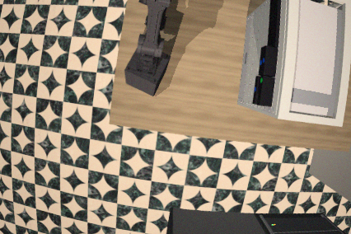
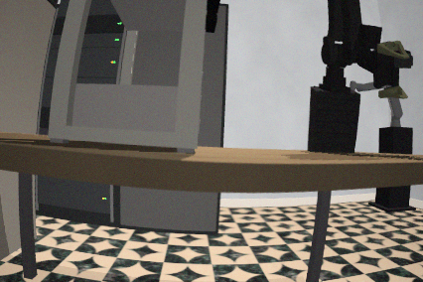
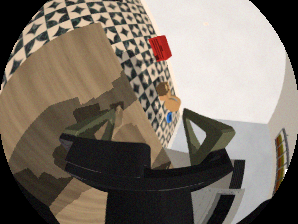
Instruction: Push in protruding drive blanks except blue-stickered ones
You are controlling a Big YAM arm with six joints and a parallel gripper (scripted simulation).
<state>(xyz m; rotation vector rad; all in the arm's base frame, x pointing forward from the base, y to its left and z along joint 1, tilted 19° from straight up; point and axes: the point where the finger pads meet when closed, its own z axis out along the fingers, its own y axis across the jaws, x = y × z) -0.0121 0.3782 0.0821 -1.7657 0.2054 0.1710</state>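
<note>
The white and grey rack (image 1: 297, 53) stands on the right side of the wooden table (image 1: 198, 77), its front facing left. Black drive blanks fill its front: a tall one (image 1: 274, 17) at the far end, one with a blue sticker (image 1: 269, 61) in the middle, and one with a green and a blue mark (image 1: 264, 91) at the near end. How far each sticks out I cannot tell. The rack also shows in the exterior view (image 2: 139, 64). My arm (image 1: 150, 32) stands on the table's left part, well apart from the rack. My gripper (image 2: 392, 70) is open and empty, high above the table, and it also shows in the wrist view (image 3: 153, 125).
A dark server cabinet (image 2: 89, 113) stands on the floor behind the rack. In the top view it is below the table's near edge. A small red box (image 3: 161, 47) shows far off in the wrist view. The table edge runs close to the arm's base (image 1: 144, 73).
</note>
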